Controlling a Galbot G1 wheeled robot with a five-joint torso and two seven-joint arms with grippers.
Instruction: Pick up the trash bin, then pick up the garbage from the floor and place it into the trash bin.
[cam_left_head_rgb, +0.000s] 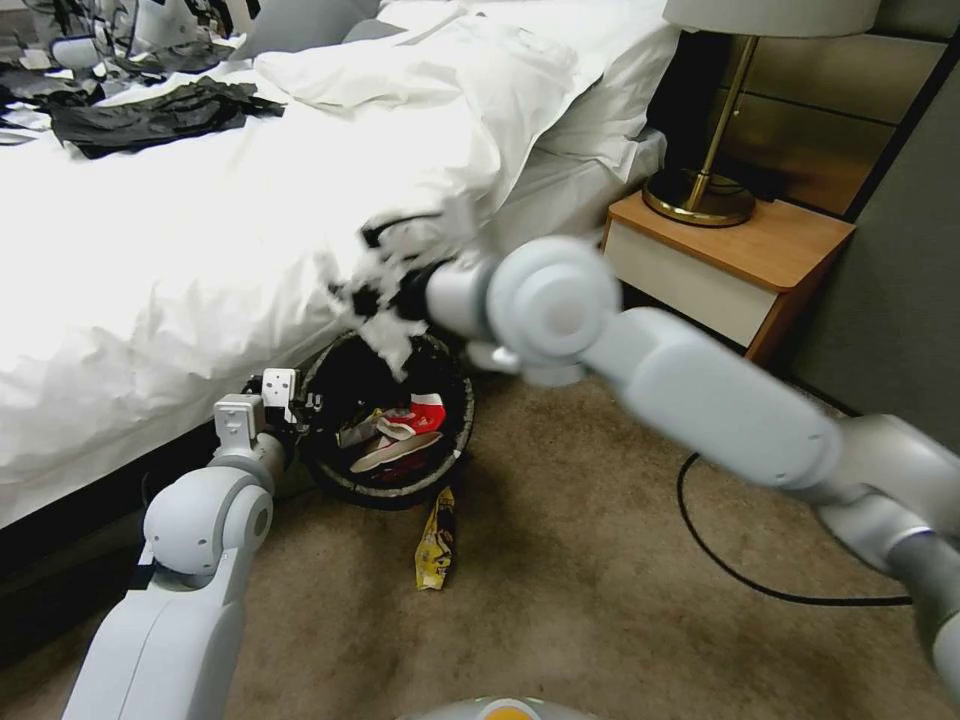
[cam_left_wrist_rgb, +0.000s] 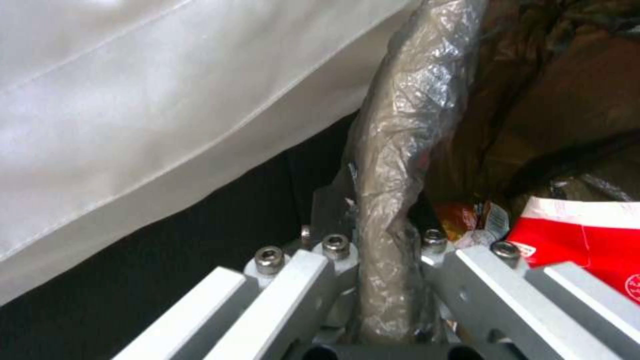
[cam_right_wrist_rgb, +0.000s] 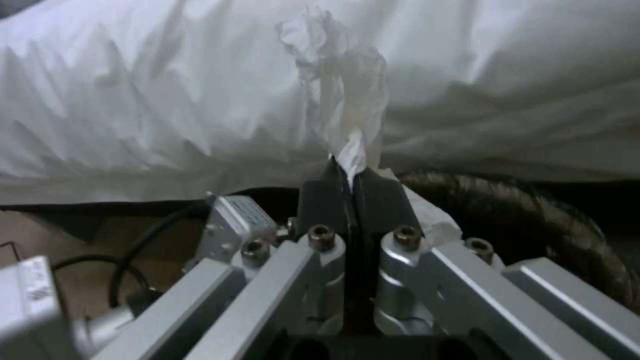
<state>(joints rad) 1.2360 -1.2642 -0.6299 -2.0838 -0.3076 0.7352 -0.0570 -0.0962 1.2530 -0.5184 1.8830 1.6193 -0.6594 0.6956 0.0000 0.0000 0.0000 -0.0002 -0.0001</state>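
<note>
Garbage is mostly sitting in the trash bin (cam_left_head_rgb: 385, 490) from my head view, while one yellow wrapper (cam_left_head_rgb: 436, 540) is lying on the floor (cam_left_head_rgb: 600, 560) beside it. Through the left wrist, my left gripper (cam_left_wrist_rgb: 383, 250) is clamping the bin's bagged rim (cam_left_wrist_rgb: 407, 125); through the right wrist, my right gripper (cam_right_wrist_rgb: 352, 192) is pinching a crumpled tissue (cam_right_wrist_rgb: 347, 95) above the bin.

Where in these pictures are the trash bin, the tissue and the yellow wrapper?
trash bin (cam_left_head_rgb: 338, 478): head view, on its bag-covered front rim.
tissue (cam_right_wrist_rgb: 347, 85): right wrist view, on the crumpled part above the jaws.
yellow wrapper (cam_left_head_rgb: 436, 545): head view, on its middle, lying on the carpet.
</note>
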